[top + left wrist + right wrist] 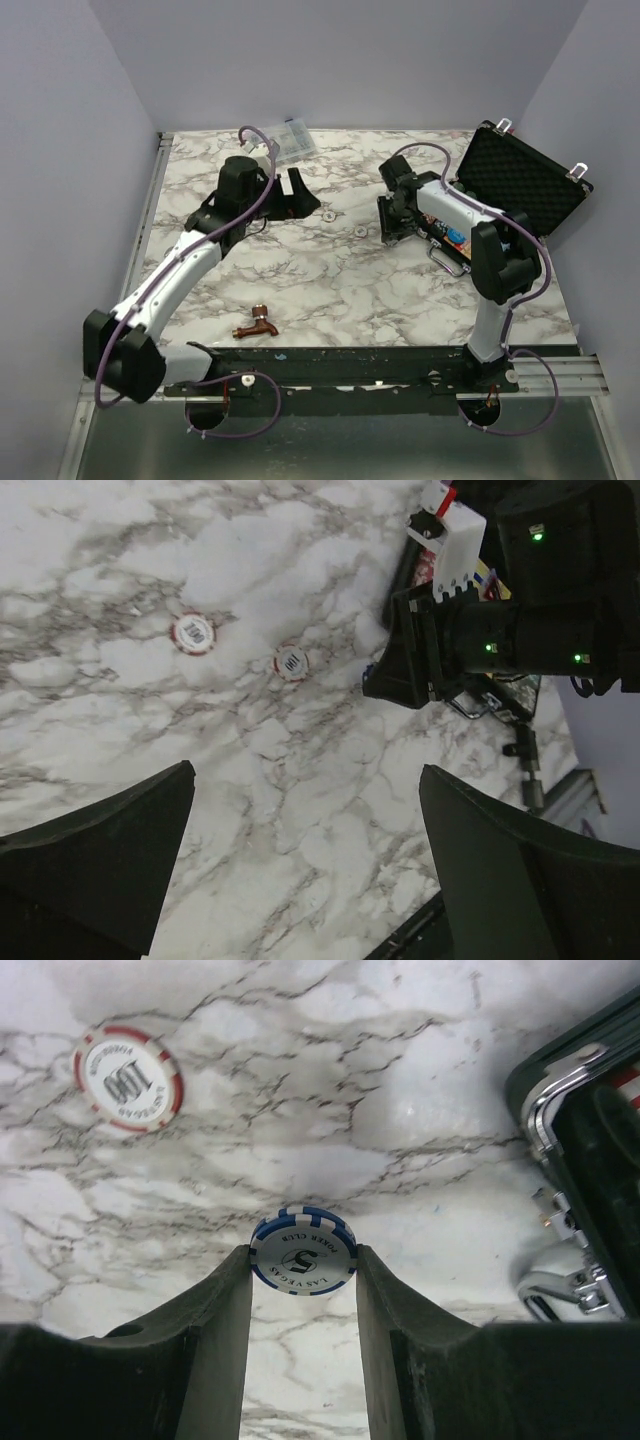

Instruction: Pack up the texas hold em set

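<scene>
The black foam-lined case (522,180) stands open at the right of the table; its edge and silver latch show in the right wrist view (560,1110). My right gripper (303,1260) is shut on a blue-and-white chip (303,1252) marked 5, held by its edges just above the marble, left of the case. In the top view this gripper (390,228) is beside the case front. Two red-and-white 100 chips (193,634) (291,663) lie on the marble between the grippers; one shows in the right wrist view (127,1080). My left gripper (305,772) is open and empty above bare marble, also seen from the top (300,195).
A clear plastic compartment box (290,138) sits at the back of the table behind the left arm. A copper faucet (255,325) lies near the front edge. The two chips show in the top view (328,213) (358,230).
</scene>
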Motion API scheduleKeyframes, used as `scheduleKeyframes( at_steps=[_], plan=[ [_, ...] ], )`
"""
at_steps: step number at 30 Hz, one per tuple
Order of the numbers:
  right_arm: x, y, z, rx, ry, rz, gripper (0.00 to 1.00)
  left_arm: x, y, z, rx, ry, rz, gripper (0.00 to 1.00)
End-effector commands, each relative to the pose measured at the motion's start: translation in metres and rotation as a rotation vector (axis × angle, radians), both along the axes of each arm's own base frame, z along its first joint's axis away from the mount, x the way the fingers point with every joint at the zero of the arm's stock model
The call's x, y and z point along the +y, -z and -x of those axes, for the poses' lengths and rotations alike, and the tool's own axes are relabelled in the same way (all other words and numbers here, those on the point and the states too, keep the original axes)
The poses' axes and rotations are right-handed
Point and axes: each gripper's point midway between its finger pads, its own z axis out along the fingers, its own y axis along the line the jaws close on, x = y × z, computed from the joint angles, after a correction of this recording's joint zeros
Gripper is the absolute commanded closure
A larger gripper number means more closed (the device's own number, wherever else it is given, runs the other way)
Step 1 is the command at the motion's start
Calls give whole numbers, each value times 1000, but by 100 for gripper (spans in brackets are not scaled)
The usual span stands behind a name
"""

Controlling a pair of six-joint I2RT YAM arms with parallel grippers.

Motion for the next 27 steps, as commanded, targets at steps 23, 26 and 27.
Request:
scheduleKeyframes(
  at_steps=[23, 26, 27],
  plan=[
    [98, -90, 53, -59, -307, -124, 99, -84, 107, -4, 742, 490, 555, 46],
    [103, -96, 56, -65, -321, -138, 99, -85, 112, -7, 754, 493, 551, 46],
    [105, -97, 57, -66, -325, -140, 99, -87, 111, -7, 749, 506, 553, 46]
  ],
)
